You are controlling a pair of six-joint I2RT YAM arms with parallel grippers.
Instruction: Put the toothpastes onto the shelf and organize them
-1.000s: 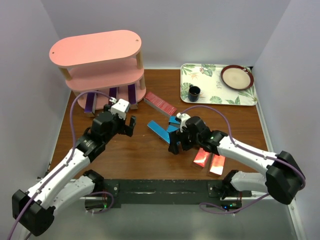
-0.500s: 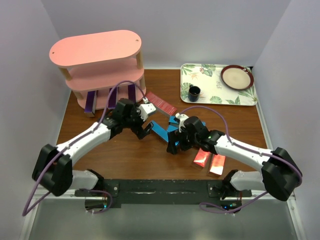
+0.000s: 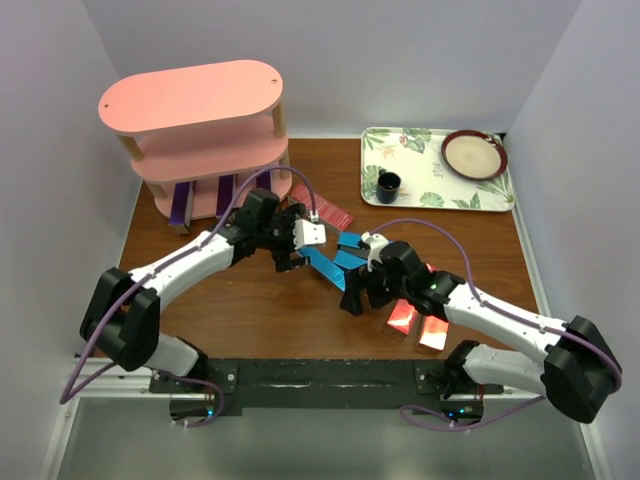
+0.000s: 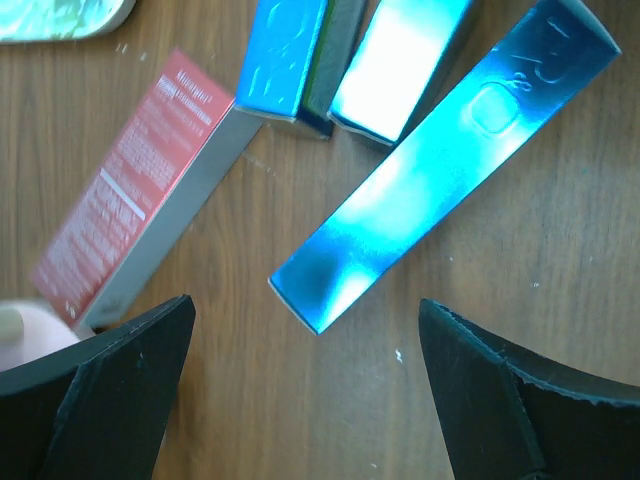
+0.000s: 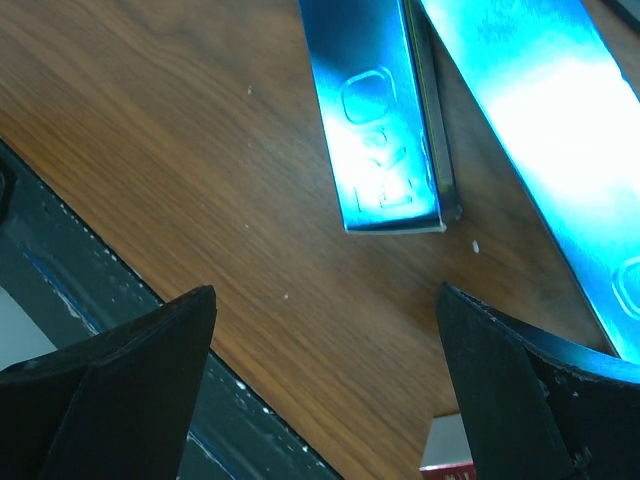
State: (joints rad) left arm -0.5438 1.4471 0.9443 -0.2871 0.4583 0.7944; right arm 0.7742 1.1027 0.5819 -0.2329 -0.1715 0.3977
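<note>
**Top:** Shelf (image 3: 190, 100) at the table's (image 3: 250, 310) far-left corner, w/ 3 purple cartons (image 3: 224, 195) spaced along its bottom tier. Can't tell if they stand upright or lean. Tray (image 3: 430, 145) at far-right corner w/ cup (image 3: 388, 186) + plate (image 3: 474, 154). Mid-table: 3 blue cartons (image 3: 322, 266) in a loose fan, and a red carton (image 3: 325, 208) just beyond them on the shelf side. Two more reds (image 3: 405, 316) lie side by side nr the near edge, right of centre. L gripper (image 3: 287, 256) is over the fan's left end, R gripper (image 3: 354, 292) at its near side.

**L wrist:** jaws spread wide, nothing in them. One blue carton lies diagonal, its end between the jaws. The other two blue ends sit together at the top. Red carton is at left, its corner right by one blue end.

**R wrist:** jaws wide apart, empty, over bare wood. Two blue cartons ahead, close alongside each other. A red corner shows at the bottom edge.
</note>
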